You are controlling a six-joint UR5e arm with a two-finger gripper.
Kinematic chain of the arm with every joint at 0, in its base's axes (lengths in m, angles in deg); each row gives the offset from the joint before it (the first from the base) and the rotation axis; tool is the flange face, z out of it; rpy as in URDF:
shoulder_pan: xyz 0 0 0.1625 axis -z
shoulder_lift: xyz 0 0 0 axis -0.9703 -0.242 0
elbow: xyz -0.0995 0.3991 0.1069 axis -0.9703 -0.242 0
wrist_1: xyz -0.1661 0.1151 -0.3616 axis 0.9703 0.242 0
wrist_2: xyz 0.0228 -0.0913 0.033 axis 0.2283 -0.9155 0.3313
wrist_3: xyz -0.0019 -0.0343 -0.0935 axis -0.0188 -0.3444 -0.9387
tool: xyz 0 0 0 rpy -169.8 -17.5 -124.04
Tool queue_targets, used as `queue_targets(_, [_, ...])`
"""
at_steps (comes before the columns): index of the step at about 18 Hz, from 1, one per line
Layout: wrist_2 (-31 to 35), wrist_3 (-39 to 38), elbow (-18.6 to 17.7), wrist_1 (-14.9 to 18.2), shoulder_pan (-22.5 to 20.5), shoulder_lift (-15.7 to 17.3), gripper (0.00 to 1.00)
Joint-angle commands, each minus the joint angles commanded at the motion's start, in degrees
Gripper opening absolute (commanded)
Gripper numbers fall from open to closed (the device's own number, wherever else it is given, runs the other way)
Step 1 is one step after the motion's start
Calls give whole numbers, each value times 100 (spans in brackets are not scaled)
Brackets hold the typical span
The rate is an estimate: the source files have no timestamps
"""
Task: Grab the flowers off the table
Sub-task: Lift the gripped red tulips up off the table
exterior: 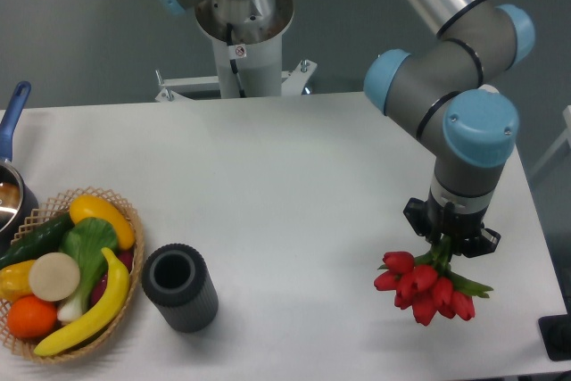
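Note:
A bunch of red tulips, the flowers (424, 287), hangs by its green stems from my gripper (449, 244) at the right of the white table (285, 176). The gripper is shut on the stems, and the blooms point down and toward the camera. The grey and blue arm rises above it and hides the fingertips and the upper part of the stems. The flowers appear lifted off the tabletop, though the height is hard to judge.
A dark grey cylinder (180, 287) stands at the front left. A wicker basket (126, 213) of fruit and vegetables sits at the left edge, with a blue-handled pot (11, 180) behind it. A black object (557, 338) lies at the front right corner.

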Motion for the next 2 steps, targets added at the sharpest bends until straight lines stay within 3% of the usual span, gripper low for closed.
queue_targets(2, [9, 9, 106, 159, 0, -27, 9])
